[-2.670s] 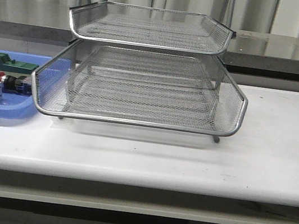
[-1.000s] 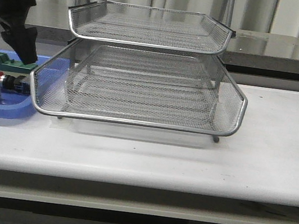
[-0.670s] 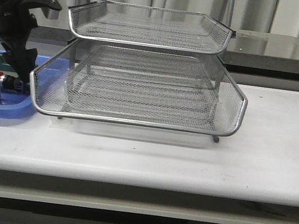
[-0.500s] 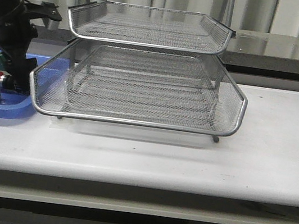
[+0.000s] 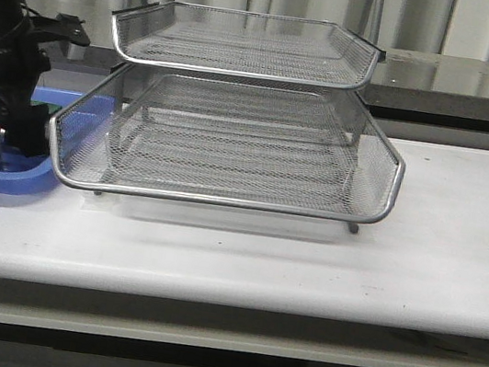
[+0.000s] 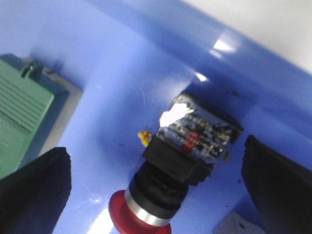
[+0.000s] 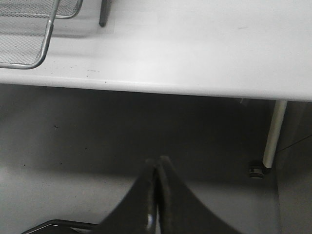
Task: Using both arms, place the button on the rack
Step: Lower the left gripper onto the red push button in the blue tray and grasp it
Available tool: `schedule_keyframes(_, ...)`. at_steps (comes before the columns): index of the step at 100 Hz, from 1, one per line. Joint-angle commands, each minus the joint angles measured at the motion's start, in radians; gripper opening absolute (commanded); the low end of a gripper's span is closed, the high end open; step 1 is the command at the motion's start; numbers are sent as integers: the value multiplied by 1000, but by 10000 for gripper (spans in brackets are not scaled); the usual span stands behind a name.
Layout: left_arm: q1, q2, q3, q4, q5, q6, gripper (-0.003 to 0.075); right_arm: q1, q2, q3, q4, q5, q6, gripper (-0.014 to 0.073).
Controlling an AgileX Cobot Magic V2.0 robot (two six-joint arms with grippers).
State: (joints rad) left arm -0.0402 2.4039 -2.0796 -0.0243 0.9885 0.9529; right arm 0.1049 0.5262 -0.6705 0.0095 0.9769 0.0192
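Lowered left claw (image 6: 155,187) wide astride button (image 6: 173,170) | head partly cropped | right claw (image 7: 156,195) seemingly closed

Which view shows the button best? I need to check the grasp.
The left wrist view: the button lies in the blue tray between the open jaws of the left gripper. In the front view the arm hides it; the right wrist view misses it.
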Motion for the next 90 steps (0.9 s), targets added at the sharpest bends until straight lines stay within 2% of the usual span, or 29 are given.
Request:
schedule_keyframes(1,5,-54,-29,-19,-25,-3,672,-5,5,-36,1,-50,-2,-67)
schedule_keyframes(25,5,-41,-29,-25,-25,5,660,-5,5,-36,1,-50,-2,-67)
schedule_keyframes(36,5,-41,-29,-25,-25,5,620,-5,6,-36,1,-50,-2,-67)
schedule_keyframes(46,5,-41,-29,-25,-25,5,543,-5,6,-36,1,-50,-2,-67)
schedule_keyframes(72,5,-41,-29,-25,-25,5,260,-5,6,-36,1,-50,-2,-67)
schedule_keyframes(90,5,-41,-61,-25,25,5,132,-5,6,-36,1,-50,-2,-67)
